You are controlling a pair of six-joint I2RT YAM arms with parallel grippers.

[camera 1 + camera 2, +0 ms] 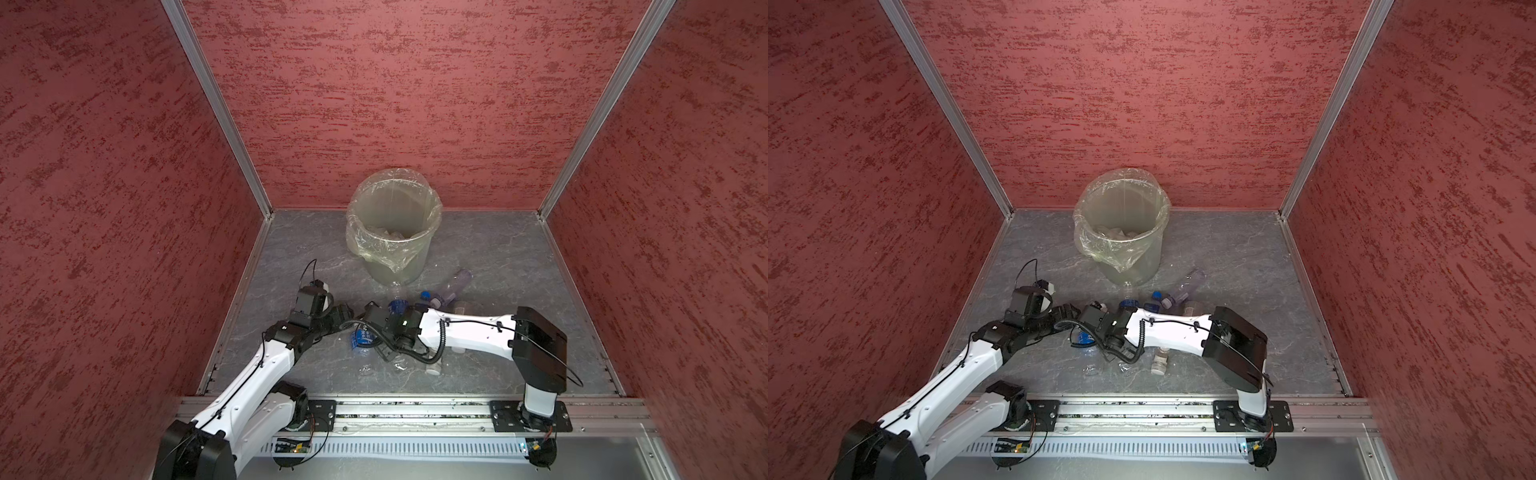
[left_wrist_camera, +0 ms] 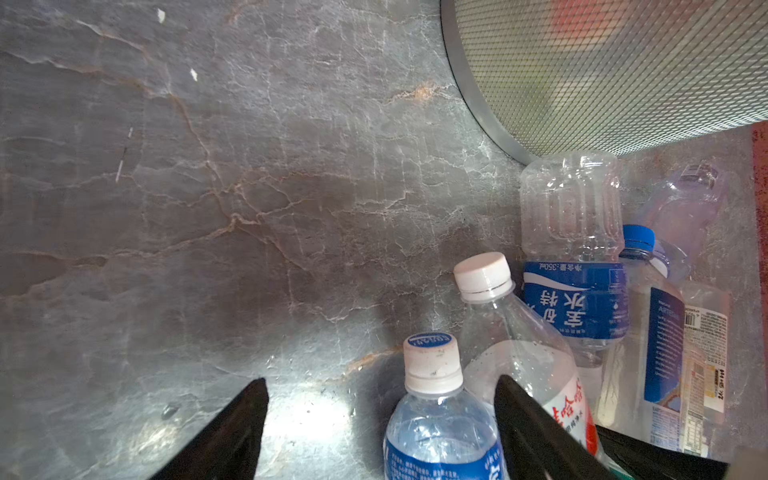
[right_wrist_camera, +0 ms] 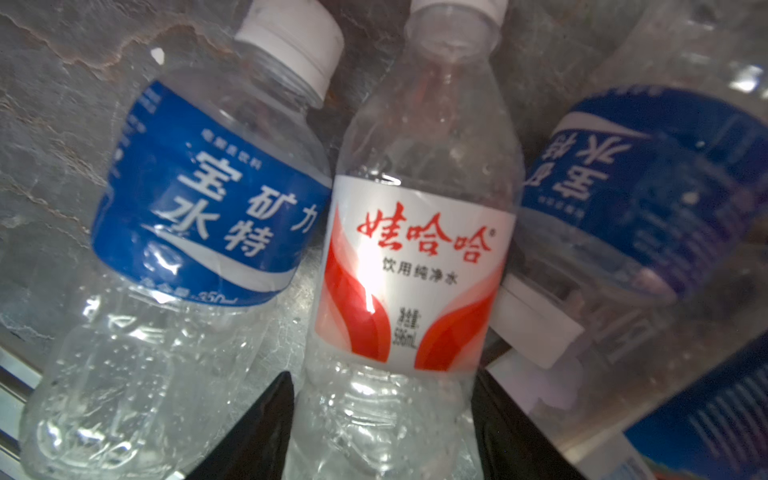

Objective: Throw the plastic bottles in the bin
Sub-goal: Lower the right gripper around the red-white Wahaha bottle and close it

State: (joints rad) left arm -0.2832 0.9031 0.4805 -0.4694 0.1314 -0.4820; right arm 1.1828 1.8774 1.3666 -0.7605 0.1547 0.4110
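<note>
Grey marbled floor (image 1: 478,249) between red walls (image 1: 415,104): the right gripper (image 3: 382,374) has its fingers open on both sides of a red-and-white-labelled bottle (image 3: 415,266). The left gripper (image 2: 380,380) holds its 2 fingers wide apart, a blue-labelled bottle (image 2: 440,432) lying between them, nearer 1 finger. More plastic bottles (image 1: 453,286) lie beyond the fingertips; the bin (image 1: 409,266) stands right against the nearest of them.

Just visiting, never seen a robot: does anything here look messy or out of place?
Yes. The plastic bottles lie toppled in a jumble on the grey floor in front of the bin, not inside it.
</note>
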